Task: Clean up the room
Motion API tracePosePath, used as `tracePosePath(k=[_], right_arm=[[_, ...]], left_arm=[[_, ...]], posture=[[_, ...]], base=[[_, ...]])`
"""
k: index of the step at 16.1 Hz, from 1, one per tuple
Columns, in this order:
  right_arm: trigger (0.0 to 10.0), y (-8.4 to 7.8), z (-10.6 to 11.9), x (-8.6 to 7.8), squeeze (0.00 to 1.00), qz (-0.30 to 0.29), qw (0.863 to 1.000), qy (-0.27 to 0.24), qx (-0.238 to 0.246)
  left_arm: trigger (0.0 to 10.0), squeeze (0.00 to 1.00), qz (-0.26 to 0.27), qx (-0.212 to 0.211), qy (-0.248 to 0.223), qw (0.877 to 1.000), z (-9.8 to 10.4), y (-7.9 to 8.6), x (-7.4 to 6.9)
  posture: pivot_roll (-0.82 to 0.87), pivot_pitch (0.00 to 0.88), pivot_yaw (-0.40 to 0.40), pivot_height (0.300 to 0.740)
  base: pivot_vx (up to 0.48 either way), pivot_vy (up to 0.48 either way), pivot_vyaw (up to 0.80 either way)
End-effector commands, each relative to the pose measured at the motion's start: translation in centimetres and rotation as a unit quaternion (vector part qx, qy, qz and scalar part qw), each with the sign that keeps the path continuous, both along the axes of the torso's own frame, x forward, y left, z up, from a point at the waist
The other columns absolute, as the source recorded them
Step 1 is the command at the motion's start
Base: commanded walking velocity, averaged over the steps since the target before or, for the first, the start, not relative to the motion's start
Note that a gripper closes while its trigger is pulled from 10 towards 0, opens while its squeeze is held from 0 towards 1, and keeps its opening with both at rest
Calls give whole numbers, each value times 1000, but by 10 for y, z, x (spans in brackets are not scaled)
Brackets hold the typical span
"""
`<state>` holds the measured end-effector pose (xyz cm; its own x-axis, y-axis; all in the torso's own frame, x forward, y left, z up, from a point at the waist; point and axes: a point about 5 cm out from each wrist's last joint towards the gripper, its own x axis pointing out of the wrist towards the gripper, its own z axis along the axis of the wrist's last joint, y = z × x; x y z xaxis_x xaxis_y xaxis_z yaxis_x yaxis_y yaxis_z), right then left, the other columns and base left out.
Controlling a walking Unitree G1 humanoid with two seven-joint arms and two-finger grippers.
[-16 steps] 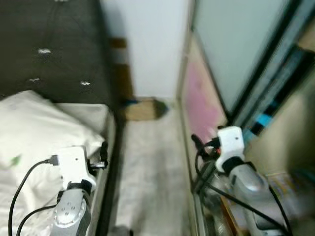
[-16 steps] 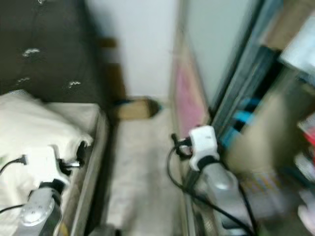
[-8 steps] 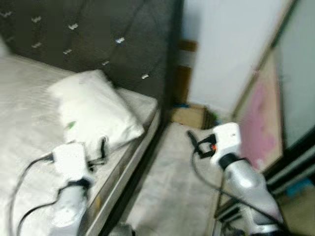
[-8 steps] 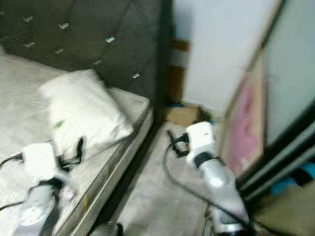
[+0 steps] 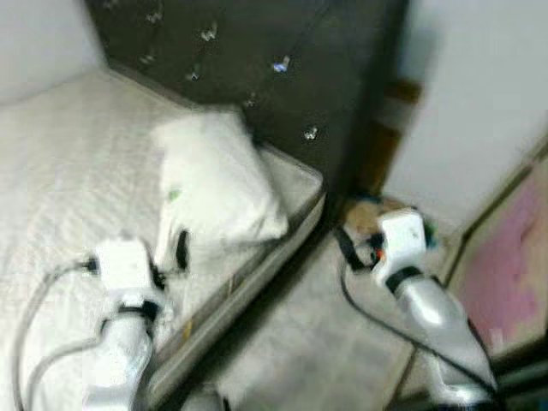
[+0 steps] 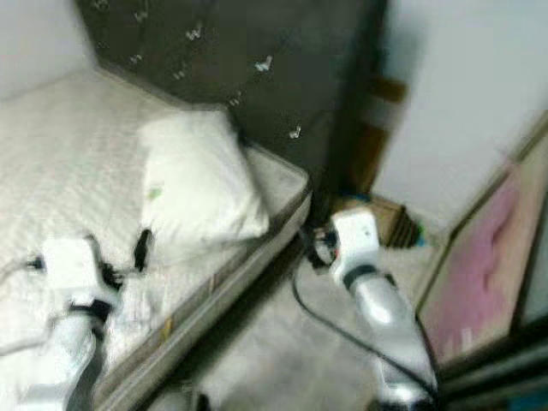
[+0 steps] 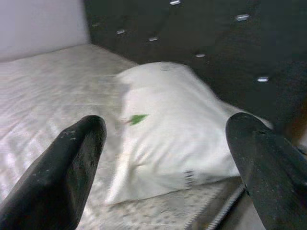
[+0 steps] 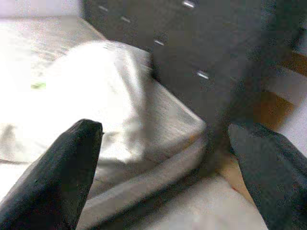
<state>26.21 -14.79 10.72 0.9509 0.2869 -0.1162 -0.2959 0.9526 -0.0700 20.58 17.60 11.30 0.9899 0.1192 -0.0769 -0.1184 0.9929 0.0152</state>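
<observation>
On the bed, head views: you see a white pillow (image 5: 218,184) lying on the mattress (image 5: 60,163), its far end just beside the dark buttoned headboard (image 5: 257,51) and one long side near the bed's edge.
Beside the bed, head views: a strip of pale floor (image 5: 317,342) runs along the bed; a small brown box (image 5: 377,214) sits at the headboard's foot, by the white wall (image 5: 471,94).
Left gripper (image 5: 181,249): it hovers over the mattress just short of the pillow's near end; its fingers are spread wide.
Right gripper (image 5: 347,247): it hangs over the floor strip, off the bed's corner.
Left wrist view: your two black fingers (image 7: 62,177) stand wide apart, holding nothing, with the pillow between them; a small green mark (image 7: 138,119) sits on it.
Right wrist view: fingers (image 8: 62,177) likewise spread and empty, aimed at the bed's corner and headboard.
Handling: expect the pillow to be light, soft and floppy; it will likely sag and slip from a shallow pinch.
Hold: take a deep bite of the near corner or short edge, bunching fabric.
</observation>
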Motion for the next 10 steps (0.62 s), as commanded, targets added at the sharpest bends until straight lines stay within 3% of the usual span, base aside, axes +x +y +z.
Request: tracePosePath(k=[1, 10], right_arm=[[10000, -4, -2, -1, 0, -7, 1000, 3, -2], [10000, 0, 3, 12, 0, 2, 1000, -15, -6]], left_arm=[[10000, 0, 0, -1, -8, 1000, 2, 0, 2], [10000, 0, 6, 15, -25, 1000, 5, 2, 9]], posture=[[-11, 16, -60, 740], [-9, 0, -55, 740]], base=[[0, 0, 763], [0, 0, 763]])
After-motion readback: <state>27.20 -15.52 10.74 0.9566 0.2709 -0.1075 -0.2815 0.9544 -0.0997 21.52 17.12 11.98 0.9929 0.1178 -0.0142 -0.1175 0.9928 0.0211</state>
